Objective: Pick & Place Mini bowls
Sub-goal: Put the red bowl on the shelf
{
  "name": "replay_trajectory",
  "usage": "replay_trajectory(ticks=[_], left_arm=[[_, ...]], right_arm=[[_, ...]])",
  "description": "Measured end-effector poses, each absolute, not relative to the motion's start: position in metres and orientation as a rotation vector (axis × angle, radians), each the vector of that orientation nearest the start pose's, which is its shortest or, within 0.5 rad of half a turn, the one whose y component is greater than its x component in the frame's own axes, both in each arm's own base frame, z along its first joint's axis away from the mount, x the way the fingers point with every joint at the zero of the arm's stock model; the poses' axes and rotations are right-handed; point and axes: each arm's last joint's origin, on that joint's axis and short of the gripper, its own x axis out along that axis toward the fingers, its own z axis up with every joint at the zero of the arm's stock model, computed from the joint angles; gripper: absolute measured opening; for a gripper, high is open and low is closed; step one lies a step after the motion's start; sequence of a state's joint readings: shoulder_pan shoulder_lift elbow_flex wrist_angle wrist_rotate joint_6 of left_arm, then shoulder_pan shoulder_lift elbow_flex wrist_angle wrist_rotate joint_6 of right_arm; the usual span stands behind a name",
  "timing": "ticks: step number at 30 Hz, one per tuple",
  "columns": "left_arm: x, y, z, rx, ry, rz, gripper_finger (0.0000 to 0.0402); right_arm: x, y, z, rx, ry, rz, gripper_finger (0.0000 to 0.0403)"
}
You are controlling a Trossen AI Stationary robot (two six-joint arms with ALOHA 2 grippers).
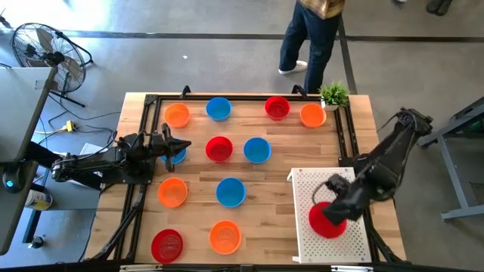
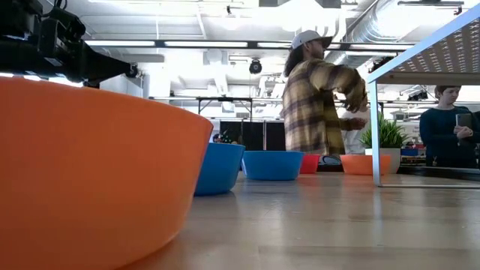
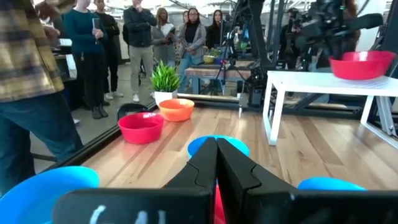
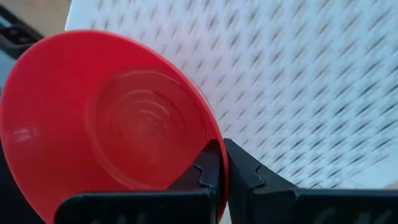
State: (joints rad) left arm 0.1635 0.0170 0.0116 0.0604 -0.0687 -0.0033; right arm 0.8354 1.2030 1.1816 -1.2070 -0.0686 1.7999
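We see the wooden tabletop [image 1: 265, 196] with red, orange and blue mini bowls [image 1: 231, 191] scattered across it. At its right end stands the white perforated tray [image 1: 306, 234]. The right arm bends down over it, its jaws [image 4: 221, 171] pinched shut on the rim of a red mini bowl [image 1: 327, 221], held tilted just above the tray. The left arm reaches level from the left edge, its jaws [image 3: 216, 163] closed together, empty, beside a blue bowl [image 1: 177, 153].
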Motion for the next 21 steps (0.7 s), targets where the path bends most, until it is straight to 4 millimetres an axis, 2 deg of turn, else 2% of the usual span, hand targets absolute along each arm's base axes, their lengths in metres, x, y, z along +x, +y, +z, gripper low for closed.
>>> replay_trajectory(ticks=[5, 9, 14, 21], left_arm=[[0.096, 0.019, 0.173, 0.006, -0.066, 0.271, 0.0000], [0.096, 0.019, 0.175, 0.019, -0.080, 0.272, 0.0000], [0.096, 0.019, 0.175, 0.023, -0.080, 0.272, 0.0000], [0.096, 0.019, 0.175, 0.024, -0.080, 0.285, 0.0000]], right_arm=[[0.124, 0.175, 0.307, 1.087, 1.424, -0.533, 0.0000], [0.124, 0.190, 0.302, 1.132, 1.450, -0.565, 0.0000], [0.128, 0.199, 0.298, 1.144, 1.461, -0.542, 0.0000], [0.118, 0.204, 0.299, 1.119, 1.531, -0.508, 0.0000]])
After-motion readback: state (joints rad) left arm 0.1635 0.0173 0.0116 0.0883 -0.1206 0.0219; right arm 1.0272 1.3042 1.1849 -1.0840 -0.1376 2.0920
